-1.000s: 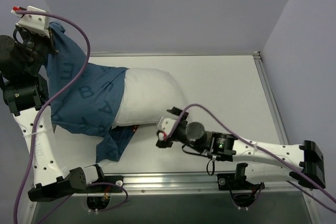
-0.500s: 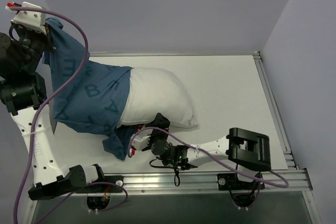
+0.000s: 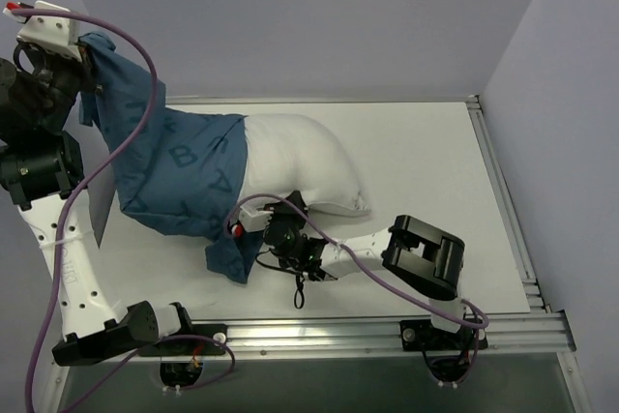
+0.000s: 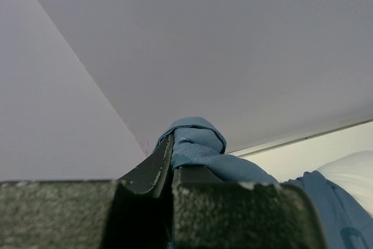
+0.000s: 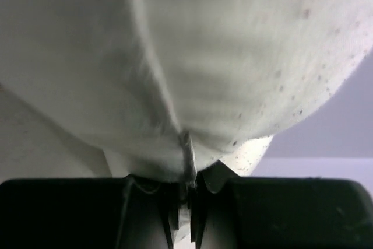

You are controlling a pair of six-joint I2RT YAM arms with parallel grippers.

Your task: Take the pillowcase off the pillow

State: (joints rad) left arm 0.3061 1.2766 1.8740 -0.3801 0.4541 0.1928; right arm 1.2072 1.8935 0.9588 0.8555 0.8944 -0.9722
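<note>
The blue pillowcase with darker letters covers the left part of the white pillow, whose right half lies bare on the table. My left gripper is raised at the far left, shut on a bunched corner of the pillowcase, with the cloth stretched down to the pillow. My right gripper is at the pillow's near edge, shut on a pinched fold of the pillow. White fabric fills the right wrist view.
The white table has a raised rim along the back and right. Purple walls stand behind and at both sides. A loose flap of pillowcase hangs on the table near my right arm's cable.
My right arm came down to the pillow's near edge and its gripper went from open to shut on the pillow. The left gripper kept its hold on the pillowcase.
</note>
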